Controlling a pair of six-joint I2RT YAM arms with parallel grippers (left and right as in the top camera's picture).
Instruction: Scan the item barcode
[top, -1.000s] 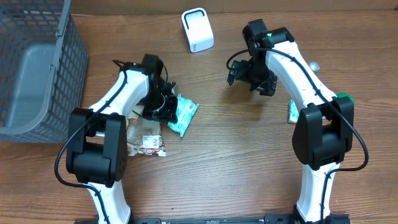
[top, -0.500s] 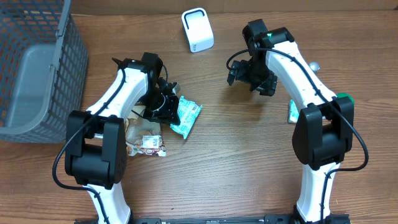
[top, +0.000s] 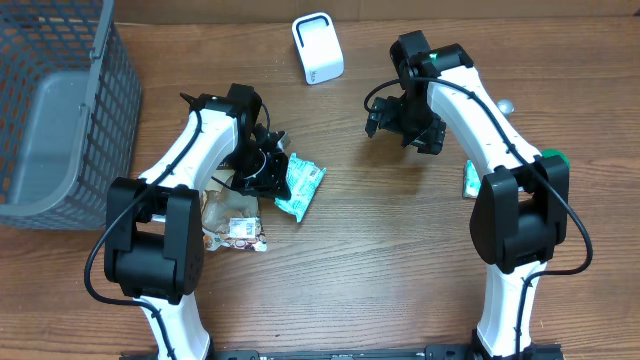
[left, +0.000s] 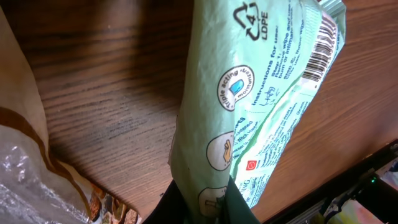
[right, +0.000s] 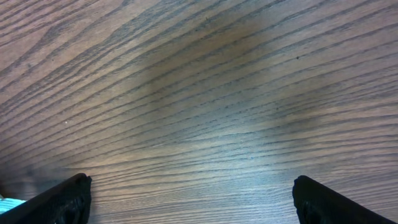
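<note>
Evidently light, soft, slippery packet (left: 249, 124); left gripper (top: 262, 172) clamped on its left end, barcode (left: 323, 46) near free right end, likely to droop; right gripper (right: 193, 202) spread wide, empty.

Open table (top: 380, 270) stretched across the middle. A grey basket (top: 112, 90) blocked the left edge; a white scanner (top: 318, 48) stood at the far side.

The left fingers (left: 174, 208) have shifted the pinched green packet (top: 300, 188) slightly rightward.
</note>
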